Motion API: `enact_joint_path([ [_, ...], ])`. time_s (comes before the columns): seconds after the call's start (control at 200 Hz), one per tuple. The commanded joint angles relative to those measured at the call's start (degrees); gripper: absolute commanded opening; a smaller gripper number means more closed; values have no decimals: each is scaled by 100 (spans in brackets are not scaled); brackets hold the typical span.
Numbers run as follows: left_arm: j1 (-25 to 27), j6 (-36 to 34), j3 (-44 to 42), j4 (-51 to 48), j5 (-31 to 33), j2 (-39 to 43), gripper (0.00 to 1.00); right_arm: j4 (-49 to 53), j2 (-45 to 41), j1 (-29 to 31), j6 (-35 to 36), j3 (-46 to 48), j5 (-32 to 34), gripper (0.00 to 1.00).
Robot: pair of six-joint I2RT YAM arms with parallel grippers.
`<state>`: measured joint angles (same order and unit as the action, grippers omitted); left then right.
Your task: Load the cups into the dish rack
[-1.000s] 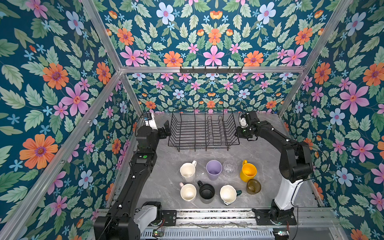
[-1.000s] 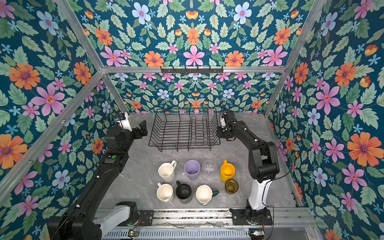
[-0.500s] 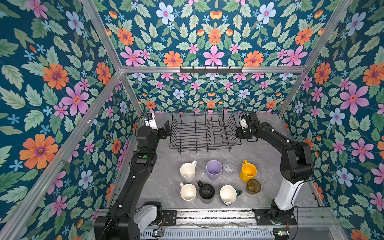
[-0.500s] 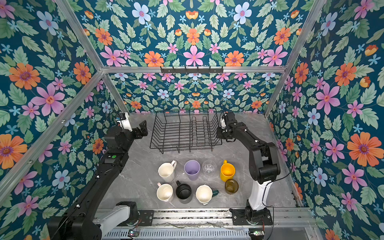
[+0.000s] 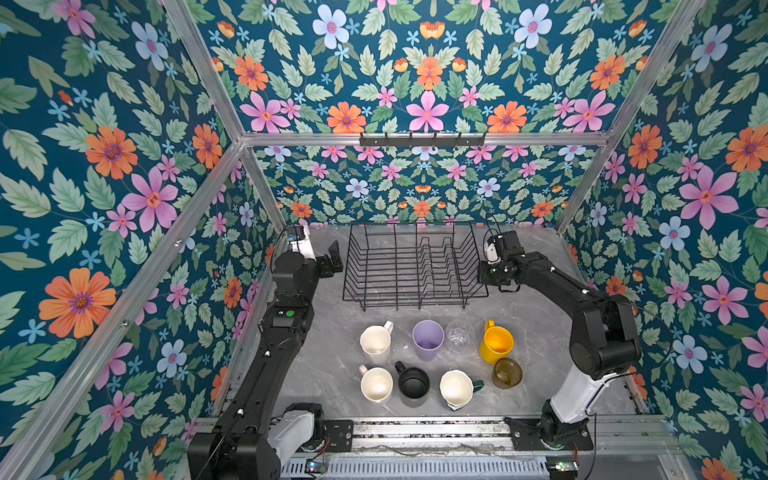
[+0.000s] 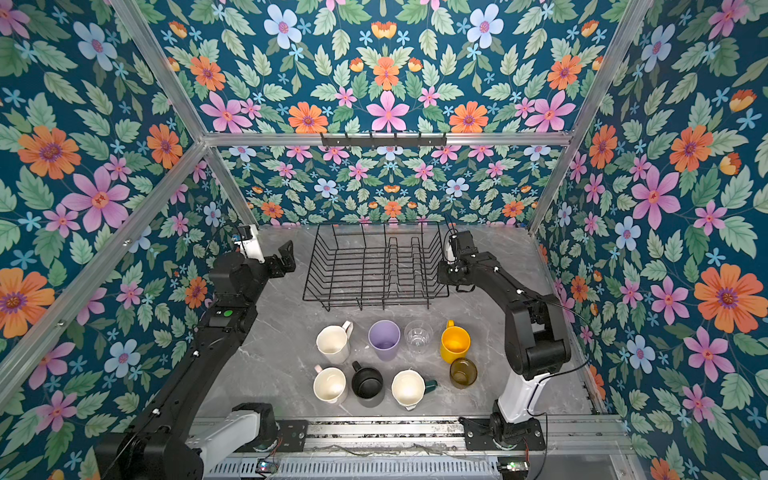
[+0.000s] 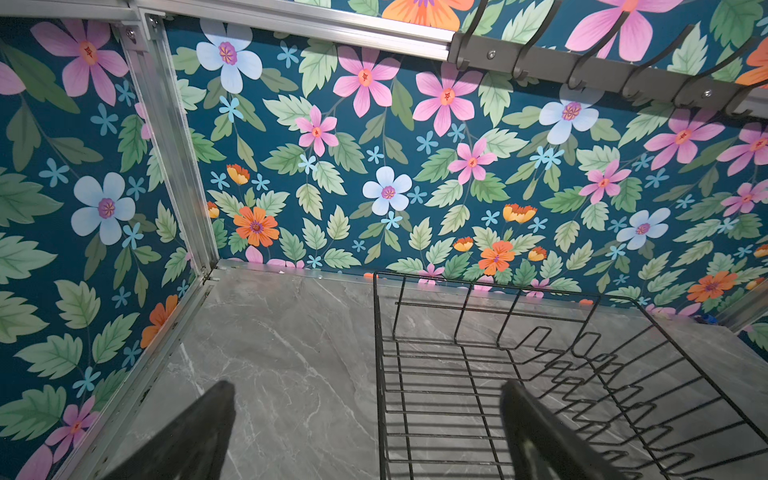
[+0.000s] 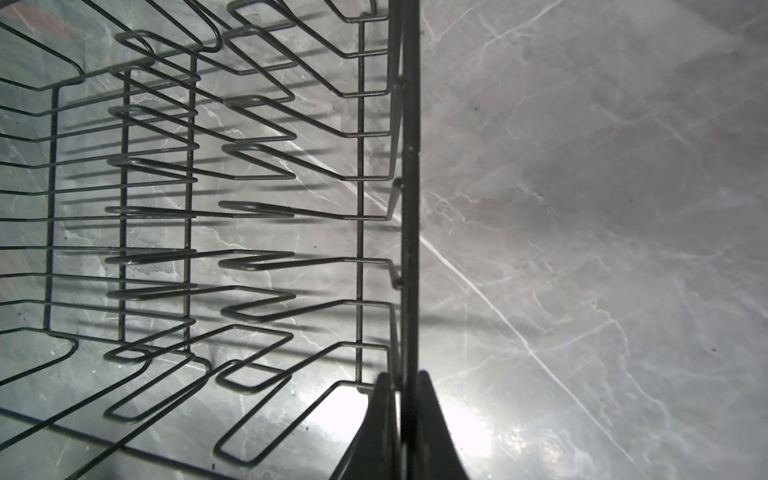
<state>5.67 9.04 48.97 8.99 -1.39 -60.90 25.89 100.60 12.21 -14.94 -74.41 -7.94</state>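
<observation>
The black wire dish rack (image 5: 415, 297) (image 6: 374, 297) stands at the back of the table and holds nothing. My right gripper (image 5: 482, 276) (image 8: 402, 376) is shut on the rack's right rim wire (image 8: 410, 208). My left gripper (image 5: 332, 261) (image 7: 368, 388) hangs open in the air to the left of the rack, clear of it. The cups stand upright in front of the rack: white mug (image 5: 375, 341), lilac tumbler (image 5: 428, 338), clear glass (image 5: 459, 336), yellow mug (image 5: 496, 344), amber glass (image 5: 507, 372), pale pink mug (image 5: 376, 384), black mug (image 5: 413, 384), green cream-lined mug (image 5: 456, 387).
A black hook rail (image 5: 422, 140) hangs on the back wall above the rack. Flowered walls close in the grey marble table (image 5: 316, 353) on three sides. The arm bases sit on a metal rail (image 5: 415, 432) along the front edge.
My right gripper has closed on the rack's right rim wire. The rack has shifted a little to the right. The left arm and the cups have stayed put.
</observation>
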Motion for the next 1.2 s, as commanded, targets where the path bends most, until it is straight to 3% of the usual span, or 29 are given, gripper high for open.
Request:
enact_joint_path([
  [0.0, -5, 28, 43, -3, -72, -16, 100, 233, -133, -140, 272, 161, 644, 0],
  [0.28, -5, 28, 44, -12, -55, -22, 100, 36, -374, -723, 370, 434, 323, 0],
  [0.455, -5, 28, 47, -12, -55, -39, 100, -187, -326, -728, 741, 495, 297, 0],
  [0.75, -7, 37, 42, -12, -55, -45, 100, -383, -282, -724, 1266, 594, -428, 0],
  [0.95, -8, 54, 51, -21, -72, -54, 100, -279, -254, -724, 1158, 533, -366, 0],
  [1.2, -13, 79, 169, -254, 192, -199, 100, -99, -411, -728, 850, 355, -117, 45],
])
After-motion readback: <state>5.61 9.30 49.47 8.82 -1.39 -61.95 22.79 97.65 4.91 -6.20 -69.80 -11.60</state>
